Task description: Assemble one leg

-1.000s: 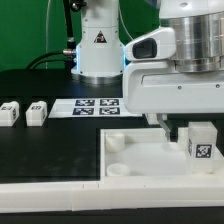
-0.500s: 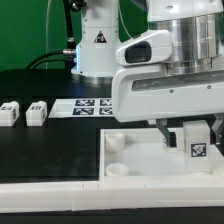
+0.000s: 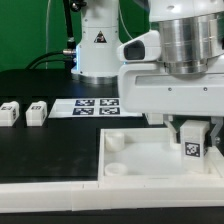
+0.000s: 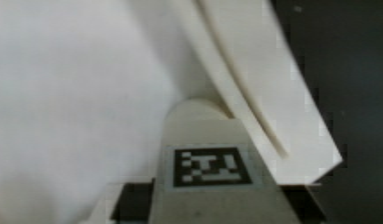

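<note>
The table [image 3: 40, 140] was black, with a white rail along its near edge. The arm filled the upper part of the exterior view on its right side, and a white robot base [image 3: 97, 45] stood at the far edge.

The panel [image 3: 140, 165], large, white and square, lay flat near the near edge, toward the exterior view's right. A round socket [image 3: 114, 142] showed at its far corner on the exterior view's left, another [image 3: 117, 168] at its near corner on that side. The wrist view showed the panel's raised rim [image 4: 259, 90] running diagonally, with black table beyond it.

The marker board [image 3: 97, 107] lay flat toward the far edge, between the base and the panel.

The gripper [image 3: 189, 128] hung over the panel's side toward the exterior view's right. The jaws were clamped on the leg [image 3: 192, 143], one finger visible on each side of it. The leg stood upright, tag facing the exterior camera, its lower end at or just above the panel surface; cannot tell if touching. In the wrist view the leg [image 4: 211, 160] appeared with its tag up, dark finger pads [image 4: 131, 200] at its sides.

Two spare legs [image 3: 10, 112] [image 3: 37, 112] sat side by side by the table edge on the exterior view's left, well apart from the panel.
</note>
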### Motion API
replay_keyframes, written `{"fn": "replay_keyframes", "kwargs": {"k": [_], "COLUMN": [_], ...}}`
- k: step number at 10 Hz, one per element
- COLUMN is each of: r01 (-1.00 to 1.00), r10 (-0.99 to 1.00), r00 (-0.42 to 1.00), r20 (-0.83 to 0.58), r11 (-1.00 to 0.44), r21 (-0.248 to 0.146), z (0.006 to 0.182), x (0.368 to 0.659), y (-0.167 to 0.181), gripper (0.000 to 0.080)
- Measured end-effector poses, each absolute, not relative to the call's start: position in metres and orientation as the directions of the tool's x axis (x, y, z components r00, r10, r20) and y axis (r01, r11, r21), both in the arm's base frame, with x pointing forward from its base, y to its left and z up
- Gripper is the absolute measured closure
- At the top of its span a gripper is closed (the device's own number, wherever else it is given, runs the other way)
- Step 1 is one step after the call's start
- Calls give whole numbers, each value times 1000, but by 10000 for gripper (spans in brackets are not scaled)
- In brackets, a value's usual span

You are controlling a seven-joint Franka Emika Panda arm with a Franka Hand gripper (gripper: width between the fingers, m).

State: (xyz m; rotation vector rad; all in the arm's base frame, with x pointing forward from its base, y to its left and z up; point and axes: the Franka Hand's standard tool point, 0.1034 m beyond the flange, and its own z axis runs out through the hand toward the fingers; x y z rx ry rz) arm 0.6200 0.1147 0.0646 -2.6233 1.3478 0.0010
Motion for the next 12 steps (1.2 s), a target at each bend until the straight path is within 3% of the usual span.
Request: {"fn": "replay_keyframes", "kwargs": {"k": [1, 4, 6, 9, 11, 12], "r01": [-907, -991, -955, -908, -911, -912], "r10": [-900, -971, -932, -884, -888, -888], "r00": [411, -75, -265, -396, -388, -388], "r20": [-147, -228, -248, -250, -246, -246], "r11": [-388, 98, 289, 417, 410, 409], "r21": [-165, -93, -62, -38, -40, -40], "z": [64, 63, 64, 61, 61, 61], "x": [620, 625, 627, 625, 625, 625], "y": [117, 121, 120, 114, 114, 114], "gripper": [509, 507, 506, 506, 469, 287]}}
